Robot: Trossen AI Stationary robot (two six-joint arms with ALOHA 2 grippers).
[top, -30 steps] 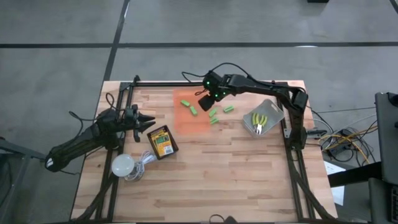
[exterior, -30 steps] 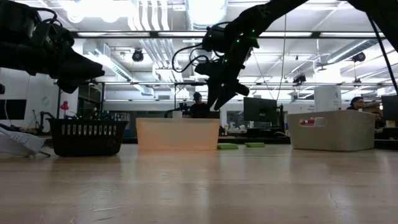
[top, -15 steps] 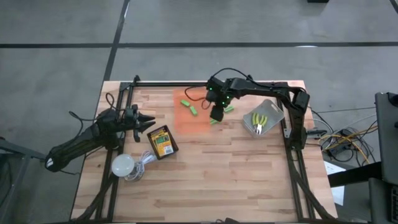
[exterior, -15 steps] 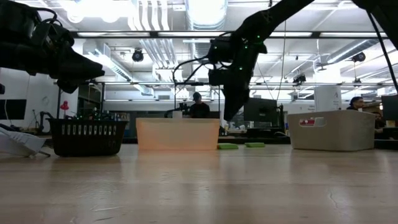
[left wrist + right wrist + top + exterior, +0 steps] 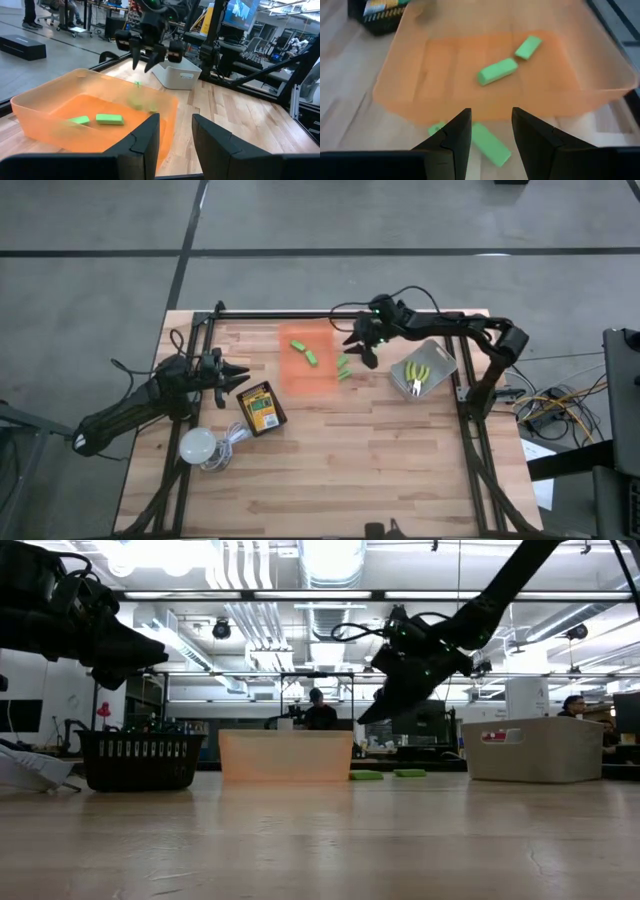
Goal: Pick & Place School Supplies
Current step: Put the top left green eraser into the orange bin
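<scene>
Right gripper over wooden table, open workshop behind

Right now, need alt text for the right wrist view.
Open right claw hovers over a green block lying on the wood just outside an orange tray. Two more green blocks lie inside the tray.

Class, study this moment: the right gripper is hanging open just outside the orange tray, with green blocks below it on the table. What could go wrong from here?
1. The green blocks lie right against the orange tray; as the right gripper comes down, a finger may catch the tray wall and shove it.
2. The blocks lie close together, so a grab might pinch two or knock one away.
3. The left gripper waits near the tray's other side; a pushed tray could slide toward it.
</scene>
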